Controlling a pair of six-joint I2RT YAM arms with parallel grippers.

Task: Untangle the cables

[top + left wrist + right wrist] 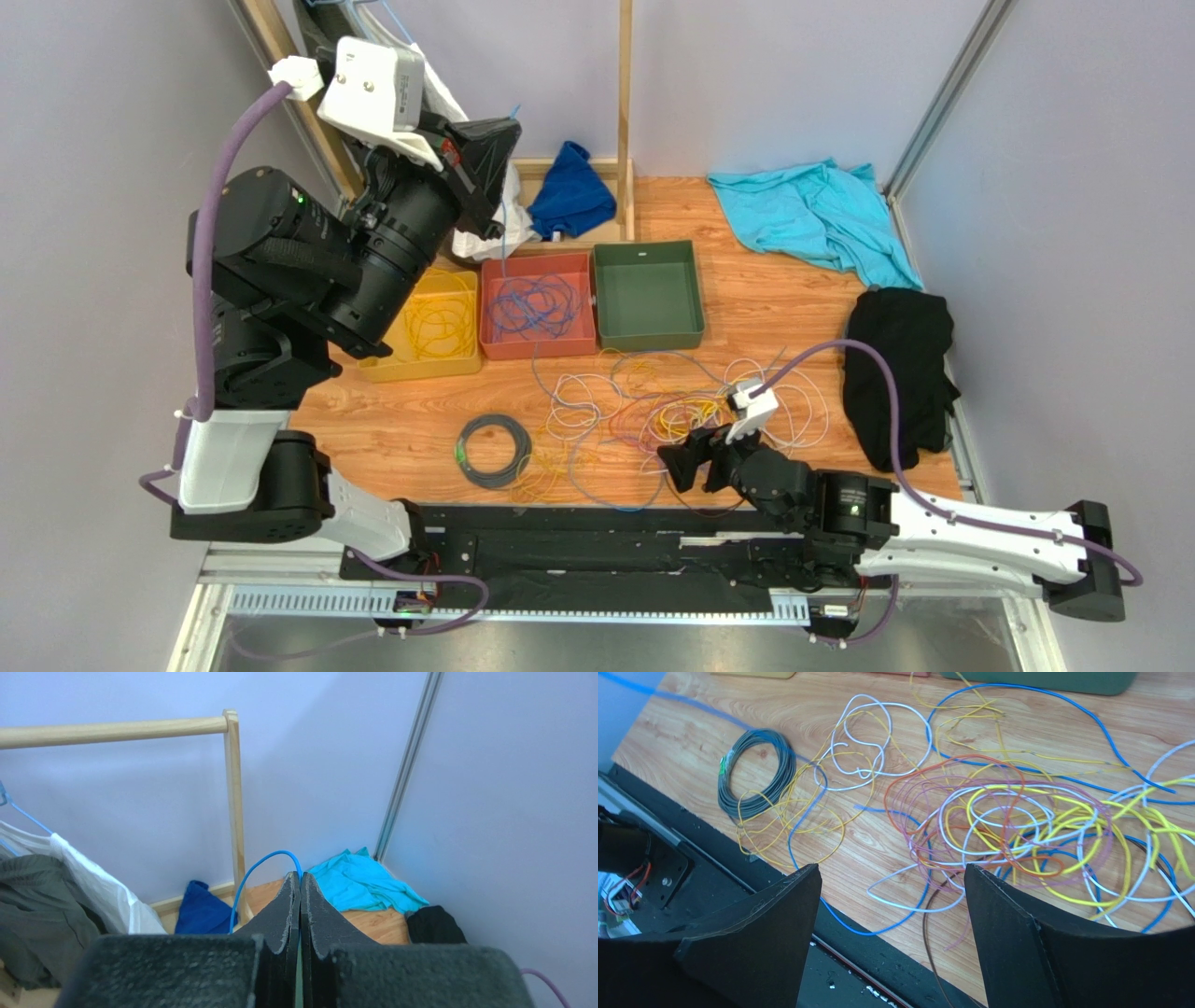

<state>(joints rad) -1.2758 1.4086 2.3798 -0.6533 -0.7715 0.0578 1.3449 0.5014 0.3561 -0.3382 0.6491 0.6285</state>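
A tangle of yellow, blue, white and orange cables lies on the wooden table, and shows close up as a tangle in the right wrist view. A small black coil with a green tag lies to its left, and is also the black coil. My left gripper is raised high, shut on a blue cable that hangs down into the red tray; its jaws are pressed together at the left gripper. My right gripper hovers low at the table's near edge, open and empty, seen as the right gripper.
A yellow tray holds yellow cables and a green tray stands right of the red one. A teal cloth, a black cloth and a dark blue cloth lie around. A wooden rack stands at the back.
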